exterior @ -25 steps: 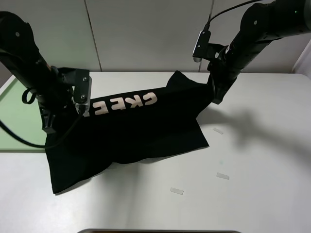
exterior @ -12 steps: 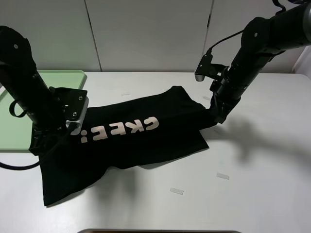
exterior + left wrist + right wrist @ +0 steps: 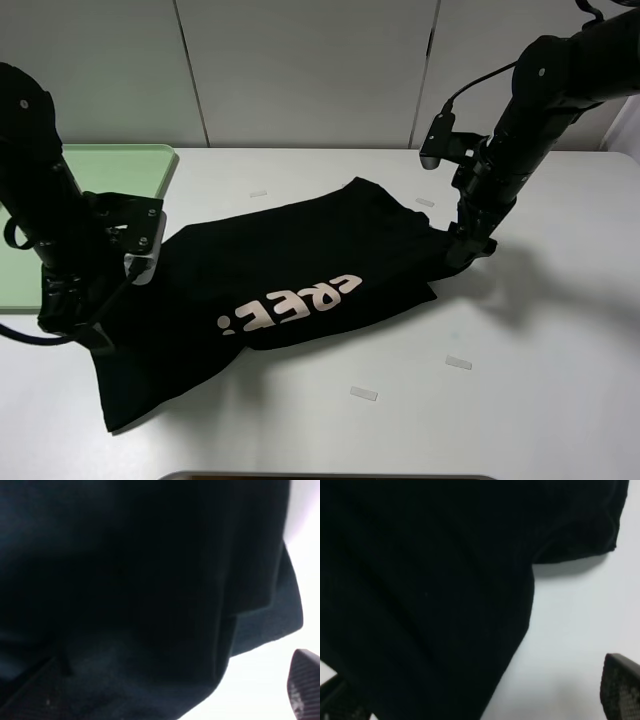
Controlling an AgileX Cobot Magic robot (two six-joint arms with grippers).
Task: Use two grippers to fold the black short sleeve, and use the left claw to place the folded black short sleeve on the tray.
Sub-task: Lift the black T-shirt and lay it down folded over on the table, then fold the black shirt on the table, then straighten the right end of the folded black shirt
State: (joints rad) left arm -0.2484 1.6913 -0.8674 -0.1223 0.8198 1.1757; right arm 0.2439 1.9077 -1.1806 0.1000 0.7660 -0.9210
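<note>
Black cloth T-shirt [image 3: 300,260] with pale block letters [image 3: 290,305] spread on the white table [image 3: 540,350], near the flat pale-green plastic tray [image 3: 120,165], left claw gripper [image 3: 75,325] at one end, right claw gripper [image 3: 468,250] at the other, both sets of fingers [image 3: 622,687] wide apart, cloth between them

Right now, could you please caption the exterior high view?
Left claw and right claw at opposite ends of the black shirt, tray nearby.

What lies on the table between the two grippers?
The black shirt spreads across the table from the left gripper to the right gripper; the high view shows it.
</note>
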